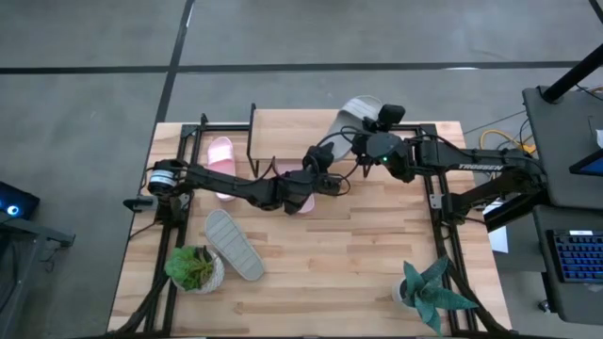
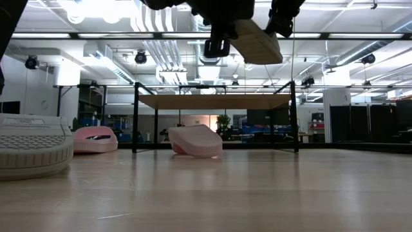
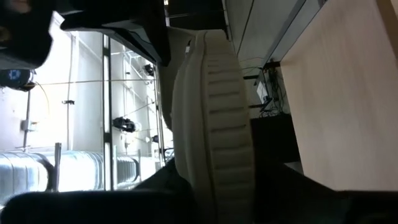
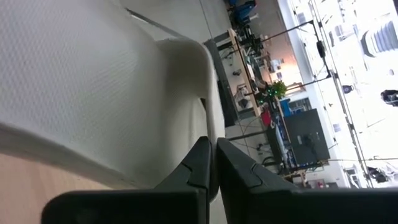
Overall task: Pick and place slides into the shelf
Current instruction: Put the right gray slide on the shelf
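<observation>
Right claw (image 1: 369, 125) is clamped tight on the edge of a light grey open-toe slide (image 1: 356, 115), holding it in the air at the far end of the tabletop (image 1: 377, 254), over the right part of the low shelf with a light plank top and thin black frame (image 2: 215, 102); in the right wrist view its two dark fingers (image 4: 202, 168) meet on the sandal's thin rim. Left claw (image 1: 322, 169) reaches toward the same slide from the tabletop's middle, its jaws slightly parted. One pink slide (image 1: 220, 162) lies under the shelf's left part, a second pink slide (image 2: 195, 141) sits below the left arm, and another light grey slide (image 1: 235, 244) lies sole-up near a small potted plant (image 1: 195, 269).
</observation>
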Controlling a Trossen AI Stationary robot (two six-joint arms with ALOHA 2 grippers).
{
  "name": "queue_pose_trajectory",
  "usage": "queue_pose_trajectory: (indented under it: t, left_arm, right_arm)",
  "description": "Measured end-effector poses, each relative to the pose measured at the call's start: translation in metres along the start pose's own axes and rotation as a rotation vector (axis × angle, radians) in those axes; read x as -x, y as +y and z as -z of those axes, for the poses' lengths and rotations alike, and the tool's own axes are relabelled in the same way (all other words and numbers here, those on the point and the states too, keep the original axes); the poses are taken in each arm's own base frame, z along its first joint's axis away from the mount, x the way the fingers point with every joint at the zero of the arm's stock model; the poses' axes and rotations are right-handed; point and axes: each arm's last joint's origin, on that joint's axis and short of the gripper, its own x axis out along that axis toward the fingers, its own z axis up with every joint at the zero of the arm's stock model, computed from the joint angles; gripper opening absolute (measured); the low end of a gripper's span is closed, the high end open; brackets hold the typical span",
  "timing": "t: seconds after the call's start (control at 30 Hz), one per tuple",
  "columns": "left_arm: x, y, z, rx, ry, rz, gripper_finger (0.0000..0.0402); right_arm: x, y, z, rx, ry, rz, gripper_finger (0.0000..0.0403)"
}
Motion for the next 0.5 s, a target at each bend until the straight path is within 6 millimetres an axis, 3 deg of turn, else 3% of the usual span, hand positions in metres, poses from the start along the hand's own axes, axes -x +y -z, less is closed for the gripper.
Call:
queue_pose_trajectory:
  t: [0.23, 0.5]
  left_arm:
    - [0.0001, -0.0005, 0.0004, 0.050, 0.012, 0.004, 0.0162]
    - [0.0035, -0.0042, 0.0085, 0.058, 0.060, 0.014, 0.0196]
  right_arm:
    - [-0.0006, -0.0007, 0.0006, 0.002, 0.011, 0.013, 0.0009]
    - [-0.0002, -0.0015, 0.0002, 0.013, 0.016, 0.028, 0.0008]
